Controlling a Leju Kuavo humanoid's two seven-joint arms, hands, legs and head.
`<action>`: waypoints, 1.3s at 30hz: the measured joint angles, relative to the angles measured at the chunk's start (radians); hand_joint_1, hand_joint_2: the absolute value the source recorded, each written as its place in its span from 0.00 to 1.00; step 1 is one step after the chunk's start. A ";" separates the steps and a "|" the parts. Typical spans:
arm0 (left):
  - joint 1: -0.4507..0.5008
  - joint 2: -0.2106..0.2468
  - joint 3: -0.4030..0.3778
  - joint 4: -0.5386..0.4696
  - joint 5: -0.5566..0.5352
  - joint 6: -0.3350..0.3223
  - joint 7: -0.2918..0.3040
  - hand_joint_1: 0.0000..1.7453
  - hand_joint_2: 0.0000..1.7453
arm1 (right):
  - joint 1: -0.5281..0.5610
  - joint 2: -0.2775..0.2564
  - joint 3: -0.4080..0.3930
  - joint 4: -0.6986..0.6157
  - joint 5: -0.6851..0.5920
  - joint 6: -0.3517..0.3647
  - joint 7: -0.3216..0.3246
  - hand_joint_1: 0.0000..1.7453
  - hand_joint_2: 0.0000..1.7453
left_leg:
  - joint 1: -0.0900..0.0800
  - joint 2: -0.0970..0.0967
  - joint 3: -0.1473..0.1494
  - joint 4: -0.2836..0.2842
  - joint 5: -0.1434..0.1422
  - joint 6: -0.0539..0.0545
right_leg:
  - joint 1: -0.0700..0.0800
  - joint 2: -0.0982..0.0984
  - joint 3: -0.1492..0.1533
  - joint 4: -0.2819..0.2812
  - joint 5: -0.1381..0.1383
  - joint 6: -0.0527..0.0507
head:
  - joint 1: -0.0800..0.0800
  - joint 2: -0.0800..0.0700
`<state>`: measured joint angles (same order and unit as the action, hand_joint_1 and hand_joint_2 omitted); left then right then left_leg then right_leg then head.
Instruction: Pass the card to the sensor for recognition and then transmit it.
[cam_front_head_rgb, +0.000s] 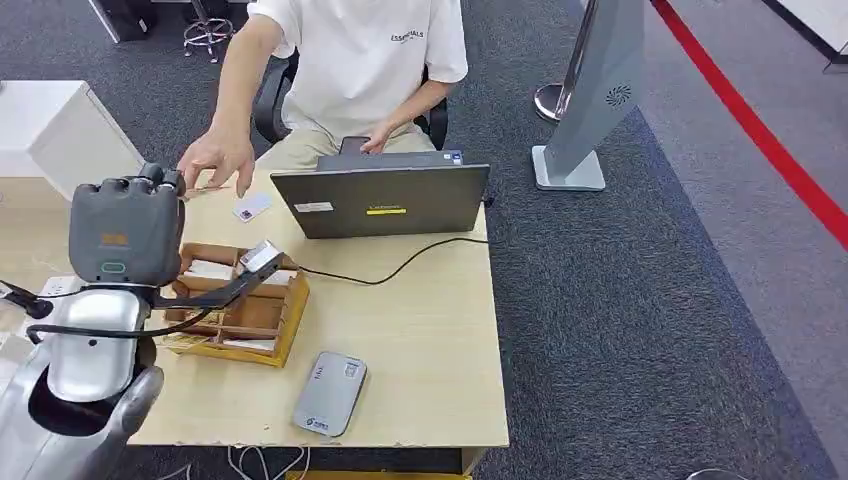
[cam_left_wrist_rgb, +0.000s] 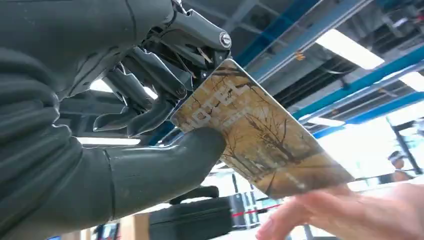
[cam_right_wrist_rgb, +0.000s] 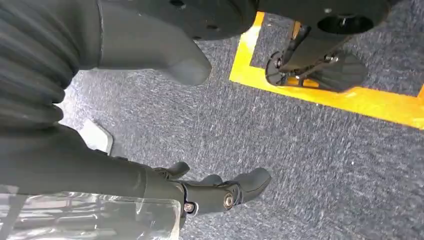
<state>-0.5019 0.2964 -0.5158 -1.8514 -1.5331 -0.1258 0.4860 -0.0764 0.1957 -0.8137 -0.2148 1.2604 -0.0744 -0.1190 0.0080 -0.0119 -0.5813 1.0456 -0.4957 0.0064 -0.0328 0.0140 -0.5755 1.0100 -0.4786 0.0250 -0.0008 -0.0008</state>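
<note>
Left hand (cam_left_wrist_rgb: 150, 100), one card (cam_left_wrist_rgb: 260, 135)

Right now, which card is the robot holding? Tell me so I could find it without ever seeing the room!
Find the wooden desk with the laptop. At its left end, over the wooden card box, the robot's raised left hand pinches the card, and a person's hand reaches up to it. Unlike the pale cards on the desk and in the box, it has a golden tree picture.

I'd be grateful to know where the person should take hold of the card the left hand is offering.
By its free far edge, from the side opposite the left hand: the thumb and fingers pinch one end of the card, and the other end juts out bare above the person's hand.
</note>
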 joint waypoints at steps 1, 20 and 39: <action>-0.001 0.001 0.013 0.020 0.000 0.016 0.008 1.00 1.00 | -0.002 0.002 0.000 0.000 0.007 0.005 0.001 0.00 1.00 | 0.000 0.000 0.000 0.000 0.000 0.000 | 0.000 0.000 0.000 0.000 0.000 0.000 | 0.000 0.000; 0.046 0.008 0.202 0.179 0.000 0.099 -0.007 1.00 1.00 | -0.004 0.010 0.002 0.000 0.034 0.011 0.014 0.00 1.00 | 0.000 0.000 0.000 0.000 0.001 0.000 | 0.000 0.000 0.000 0.000 0.000 0.000 | 0.000 0.000; 0.098 0.004 0.206 0.143 0.000 0.140 -0.012 0.00 1.00 | -0.004 0.010 0.000 0.000 0.040 0.004 0.014 0.00 1.00 | 0.000 0.000 0.000 0.000 0.001 0.000 | 0.000 0.000 0.000 0.000 0.000 0.000 | 0.000 0.000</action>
<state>-0.4034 0.3006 -0.3101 -1.7086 -1.5331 0.0145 0.4742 -0.0805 0.2056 -0.8141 -0.2148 1.3001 -0.0706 -0.1049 0.0079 -0.0120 -0.5818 1.0455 -0.4950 0.0063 -0.0329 0.0140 -0.5754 1.0098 -0.4784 0.0251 -0.0008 -0.0008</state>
